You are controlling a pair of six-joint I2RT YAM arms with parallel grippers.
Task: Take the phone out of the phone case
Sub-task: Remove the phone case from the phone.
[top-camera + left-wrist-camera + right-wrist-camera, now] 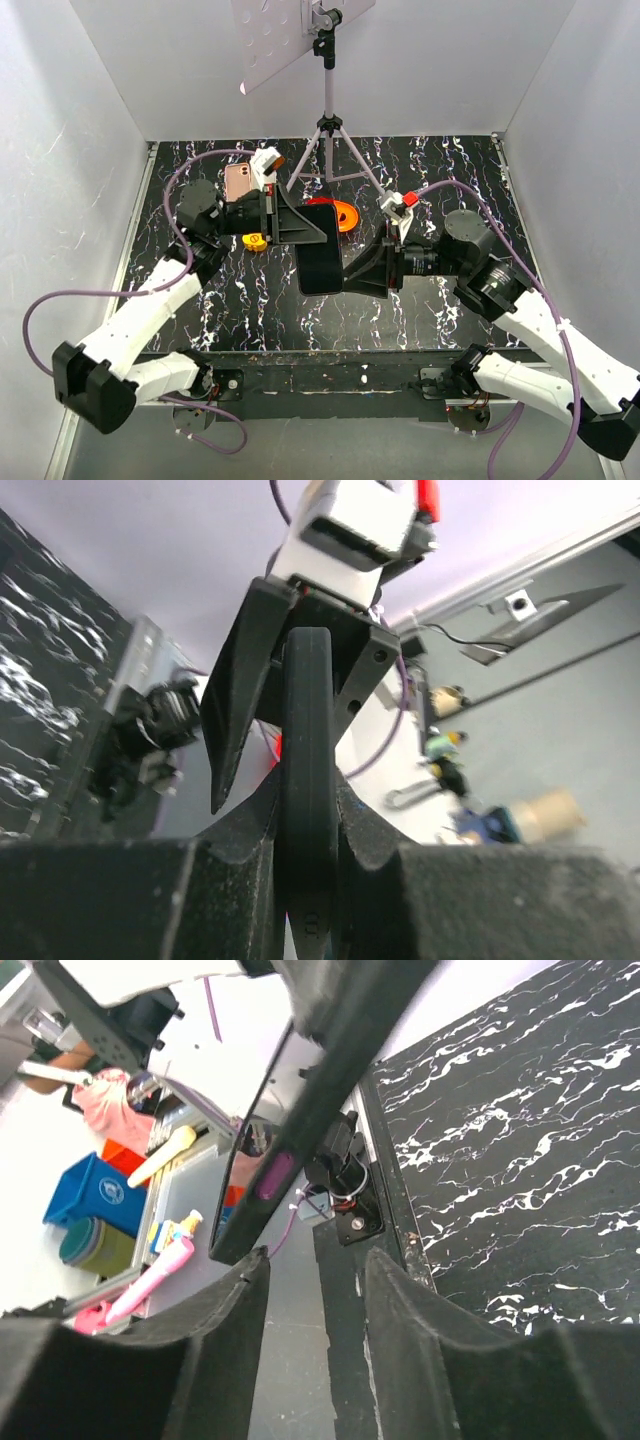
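Top external view shows the phone case [320,255], dark and with the phone inside it, lifted above the middle of the black marbled table [230,300], between the two arms. On its upper part the left gripper [316,230] is clenched; in the left wrist view the case edge stands pinched between the fingers [150,900]. At the right edge of the case is the right gripper [352,270], its fingers [150,1360] apart and not clamping.

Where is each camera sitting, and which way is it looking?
Top external: up high behind, looking down at the table; left arm and right arm show, meeting at the black phone.
Left wrist: looks along the left gripper, past the phone's edge, at the right gripper.
Right wrist: looks over its own fingers at phone and table.
All share the phone.
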